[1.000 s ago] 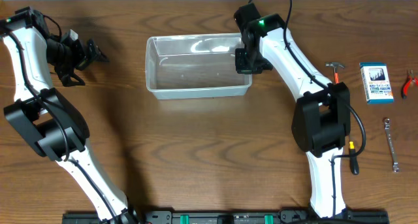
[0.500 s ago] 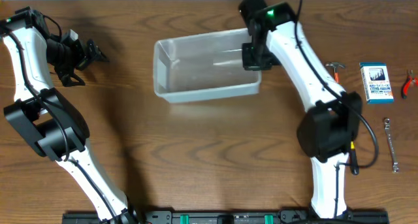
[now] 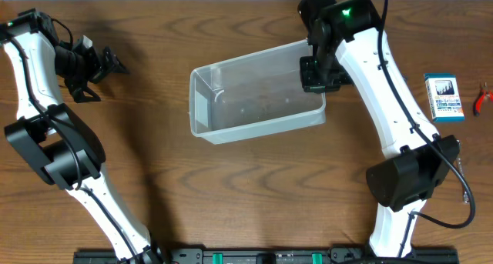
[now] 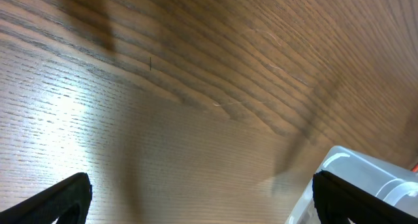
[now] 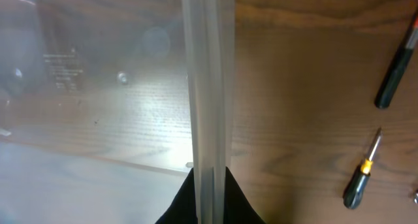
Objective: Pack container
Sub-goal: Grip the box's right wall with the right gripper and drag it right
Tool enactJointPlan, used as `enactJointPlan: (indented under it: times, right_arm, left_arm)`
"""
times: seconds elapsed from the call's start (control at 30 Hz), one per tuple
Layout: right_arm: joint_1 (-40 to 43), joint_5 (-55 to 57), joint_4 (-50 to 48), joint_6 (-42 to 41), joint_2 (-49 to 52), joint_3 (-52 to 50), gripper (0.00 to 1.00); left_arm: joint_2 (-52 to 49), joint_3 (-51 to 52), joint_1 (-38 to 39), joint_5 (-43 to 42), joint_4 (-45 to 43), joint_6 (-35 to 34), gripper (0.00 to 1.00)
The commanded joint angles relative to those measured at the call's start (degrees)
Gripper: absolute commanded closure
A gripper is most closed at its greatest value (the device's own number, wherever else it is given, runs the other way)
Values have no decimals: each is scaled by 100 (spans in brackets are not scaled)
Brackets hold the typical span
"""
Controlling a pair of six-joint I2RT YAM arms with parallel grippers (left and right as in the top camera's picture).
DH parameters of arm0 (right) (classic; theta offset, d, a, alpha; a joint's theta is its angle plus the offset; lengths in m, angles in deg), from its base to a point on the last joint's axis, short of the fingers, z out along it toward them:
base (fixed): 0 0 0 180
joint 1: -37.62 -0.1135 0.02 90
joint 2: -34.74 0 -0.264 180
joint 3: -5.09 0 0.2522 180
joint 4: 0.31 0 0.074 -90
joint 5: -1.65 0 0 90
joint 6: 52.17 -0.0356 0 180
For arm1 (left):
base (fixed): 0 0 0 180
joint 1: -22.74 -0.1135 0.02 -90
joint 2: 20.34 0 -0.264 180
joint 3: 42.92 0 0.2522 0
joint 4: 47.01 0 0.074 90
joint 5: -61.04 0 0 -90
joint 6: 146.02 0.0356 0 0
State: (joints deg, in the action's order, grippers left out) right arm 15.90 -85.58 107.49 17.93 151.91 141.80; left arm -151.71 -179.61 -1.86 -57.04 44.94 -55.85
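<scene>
The container (image 3: 254, 102) is a clear empty plastic tub over the middle of the table, skewed with its right end further back. My right gripper (image 3: 316, 73) is shut on its right wall. In the right wrist view the wall and rim (image 5: 208, 87) run straight up between my closed fingers (image 5: 210, 185). My left gripper (image 3: 108, 64) is open and empty at the far left of the table, well away from the tub. In the left wrist view its fingers (image 4: 202, 198) span bare wood, and a corner of the container (image 4: 366, 178) shows at the lower right.
A blue box (image 3: 443, 98) and red pliers (image 3: 483, 98) lie at the right edge of the table. The right wrist view shows a small screwdriver with a yellow band (image 5: 359, 178) and a dark tool handle (image 5: 395, 74) on the wood right of the tub.
My right gripper has moved right and toward the front, still shut on the tub's wall, lifting and turning the container with it. The left arm has not moved.
</scene>
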Motion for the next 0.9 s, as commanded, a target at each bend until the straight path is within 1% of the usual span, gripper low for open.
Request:
enactJointPlan:
  times: [0.0, 0.13, 0.27, 0.5, 0.87]
  right_arm:
    - [22, -168, 2, 87, -199, 94, 99]
    - [15, -125, 24, 87, -199, 90, 99]
    - [15, -61, 321, 87, -199, 55, 99]
    - [15, -42, 328, 111, -238, -57, 99]
    - [114, 129, 208, 173, -306, -699, 99]
  left_arm:
    - [151, -109, -24, 28, 42, -7, 2]
    - [151, -109, -24, 28, 42, -7, 2]
    - [151, -109, -24, 28, 46, -7, 2]
    - [151, -109, -24, 28, 42, -7, 2]
    - [151, -109, -24, 31, 63, -4, 2]
